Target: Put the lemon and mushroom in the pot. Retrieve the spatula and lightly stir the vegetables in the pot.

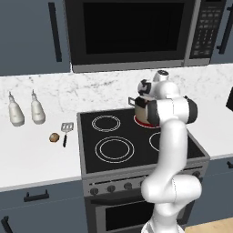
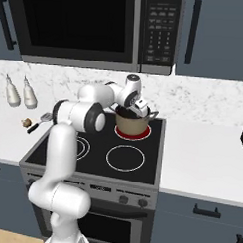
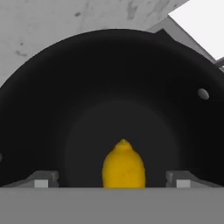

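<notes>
The yellow lemon (image 3: 124,165) lies on the dark floor of the tan pot (image 2: 132,125), which stands on the stove's back right burner. My gripper (image 3: 111,181) hangs just over the pot's mouth (image 2: 140,110), open, its fingertips (image 3: 41,180) well clear of the lemon on both sides. In the left base view my arm hides most of the pot (image 1: 140,109). On the white counter left of the stove sits the brown mushroom (image 1: 54,137), with the spatula (image 1: 66,131) right beside it, its silver slotted head pointing toward the wall.
Two white bottles (image 1: 16,112) (image 1: 37,109) stand by the backsplash at the counter's left. The black stove top (image 1: 113,148) has several ringed burners. A microwave (image 1: 132,32) hangs above the stove, with dark cabinets on both sides.
</notes>
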